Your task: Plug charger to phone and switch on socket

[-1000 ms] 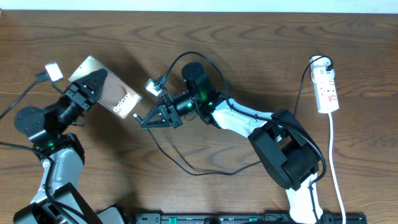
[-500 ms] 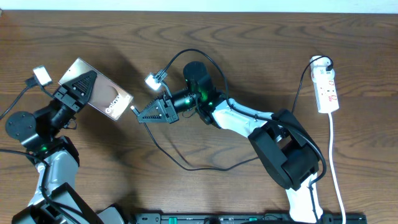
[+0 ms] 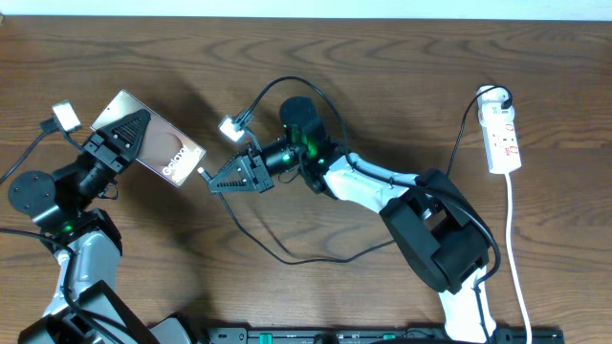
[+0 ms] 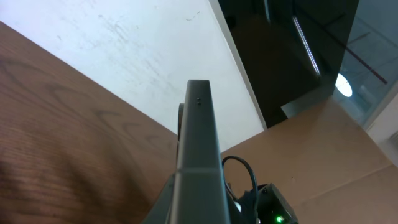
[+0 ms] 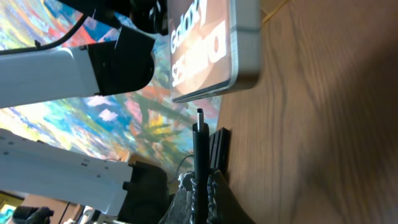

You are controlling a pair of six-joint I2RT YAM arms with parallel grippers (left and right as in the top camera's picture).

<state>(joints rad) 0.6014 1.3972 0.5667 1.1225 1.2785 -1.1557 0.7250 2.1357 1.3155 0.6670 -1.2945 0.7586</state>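
The left tool (image 3: 127, 134) is clenched on the phone (image 3: 177, 155), gripping it at the end that points to the far-left corner of the worktop (image 3: 382, 57). The phone sits over the left part of the worktop, nearer the far edge than the near one, with its lettered face turned up and its free end aimed toward the middle. In the left wrist view it shows edge-on, rising straight out from between that tool's jaws.

The right tool (image 3: 218, 179) is clenched on the charger (image 3: 277, 250), pinching it just behind the plug tip (image 5: 199, 118). The right wrist view shows the tip sticking out past the fingers (image 5: 221, 205) and pointing at the phone's free end. It is just beside the phone, with a small gap between them, so it is not in the port. From the tool, the thin black cable drops toward the near edge, curves across the middle of the worktop and passes under the right arm.

The socket (image 3: 504, 139) lies flat near the right edge, toward the far-right corner, well apart from both tools. Its white cord (image 3: 516, 277) trails along that edge to the near side.
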